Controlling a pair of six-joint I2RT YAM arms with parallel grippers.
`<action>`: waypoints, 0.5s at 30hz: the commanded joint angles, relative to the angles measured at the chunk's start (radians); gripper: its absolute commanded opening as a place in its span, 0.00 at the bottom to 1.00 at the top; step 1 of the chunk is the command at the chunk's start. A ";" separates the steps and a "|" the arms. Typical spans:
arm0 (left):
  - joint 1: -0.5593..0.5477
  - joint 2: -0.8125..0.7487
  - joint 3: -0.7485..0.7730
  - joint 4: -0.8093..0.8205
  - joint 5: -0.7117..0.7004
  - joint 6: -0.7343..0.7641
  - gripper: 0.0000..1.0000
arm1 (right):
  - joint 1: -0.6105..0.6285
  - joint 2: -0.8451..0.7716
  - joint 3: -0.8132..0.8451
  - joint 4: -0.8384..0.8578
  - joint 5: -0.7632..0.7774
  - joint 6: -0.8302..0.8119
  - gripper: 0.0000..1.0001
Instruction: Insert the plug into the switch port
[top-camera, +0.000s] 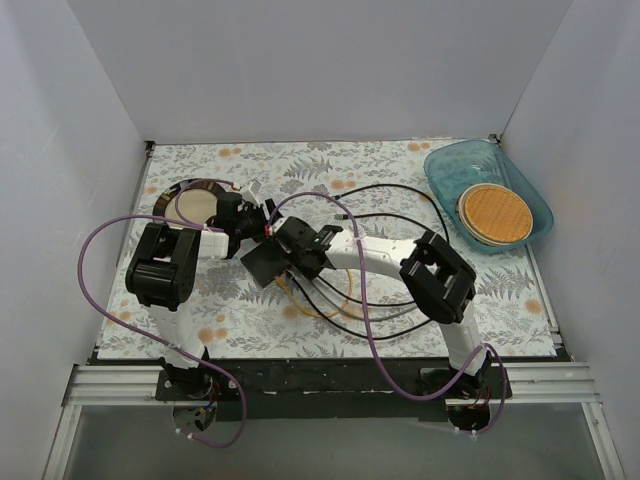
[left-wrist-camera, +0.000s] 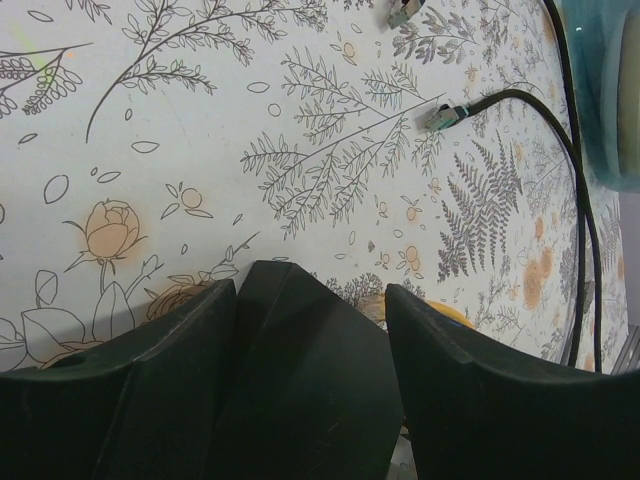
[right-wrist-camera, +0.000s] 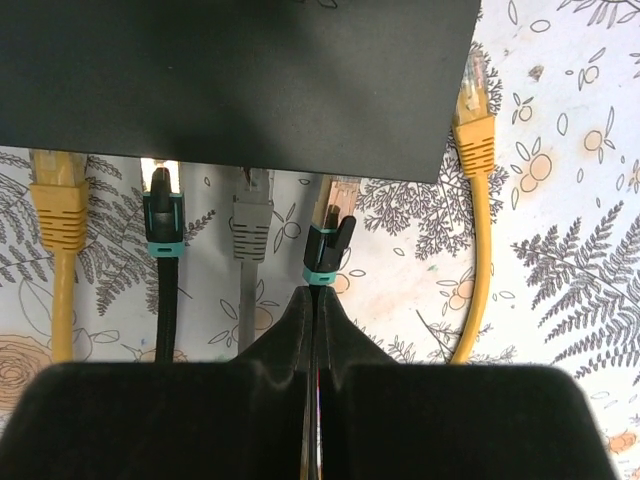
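Observation:
The switch is a flat black box, and my left gripper is shut on it, one finger on each side. In the top view it sits mid-table between the left gripper and the right gripper. My right gripper is shut on the cable just behind the plug, which is black with a teal ring. The plug leans slightly and its clear tip reaches the switch's near edge. The ports are hidden under that edge. A yellow plug, a black plug and a grey plug meet the same edge.
A loose yellow plug lies beside the switch's right end. A free black cable end lies on the floral mat. A teal tray holding a cork disc stands at the back right. A round dark-rimmed plate is at the back left.

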 joint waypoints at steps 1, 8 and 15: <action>-0.024 0.028 -0.043 -0.136 0.056 -0.009 0.60 | -0.017 -0.064 -0.004 0.284 -0.064 -0.074 0.01; -0.023 0.035 -0.043 -0.133 0.064 -0.009 0.60 | -0.017 -0.076 -0.067 0.376 -0.101 -0.097 0.01; -0.023 0.008 -0.047 -0.136 0.006 -0.029 0.71 | -0.017 -0.124 -0.126 0.364 -0.055 -0.097 0.01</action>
